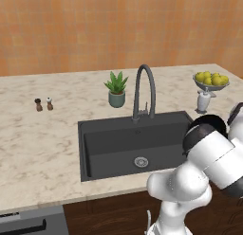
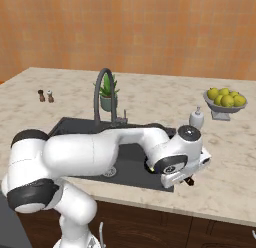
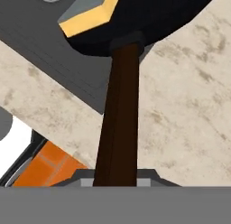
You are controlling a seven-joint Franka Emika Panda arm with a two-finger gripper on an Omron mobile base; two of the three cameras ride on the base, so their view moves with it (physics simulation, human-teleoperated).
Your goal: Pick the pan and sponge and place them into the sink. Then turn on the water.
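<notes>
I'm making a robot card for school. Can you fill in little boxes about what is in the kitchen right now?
pan: black pan, its rim over the sink's corner, its brown handle running down toward the gripper
sponge: sponge with a yellow side and grey top, lying in the pan
sink: dark sink with a round drain, nothing in the basin
tap: arched tap, no water running
gripper: gripper low at the sink's right corner; it is holding the pan by its handle
counter extras: potted plant, lemon bowl, two shakers
</notes>
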